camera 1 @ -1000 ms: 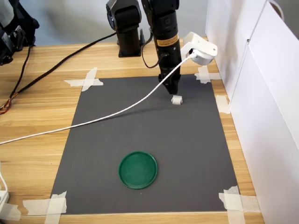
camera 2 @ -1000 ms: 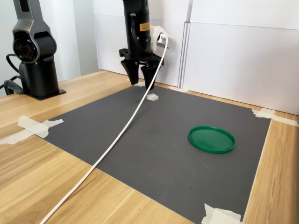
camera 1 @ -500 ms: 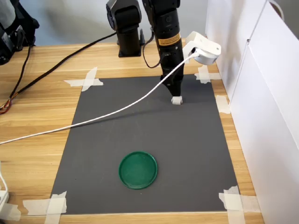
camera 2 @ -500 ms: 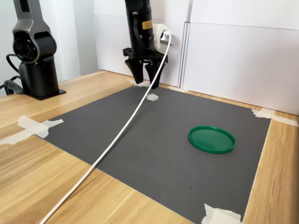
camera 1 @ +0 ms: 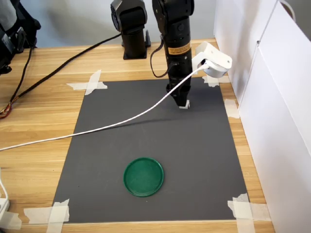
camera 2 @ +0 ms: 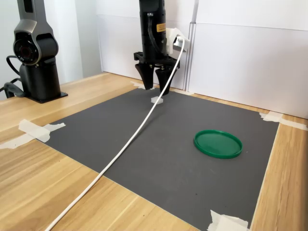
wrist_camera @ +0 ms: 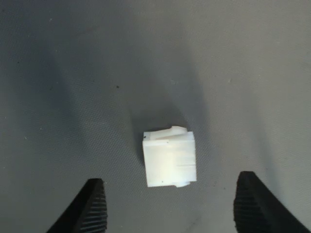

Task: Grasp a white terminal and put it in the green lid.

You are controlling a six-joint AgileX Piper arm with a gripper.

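arm (camera 1: pixel 176 29): black, yellow label | wrist camera (camera 1: pixel 214 60): white | cable (camera 1: pixel 97 128): white | fingertips (wrist_camera: pixel 92 206): ribbed black

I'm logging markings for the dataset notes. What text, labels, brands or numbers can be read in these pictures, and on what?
Nothing is legible.
Yellow label on the arm, just above the gripper, in both exterior views: dark print, too small and blurred to read.
white terminal: no markings visible in the wrist view.
green lid: no text visible.
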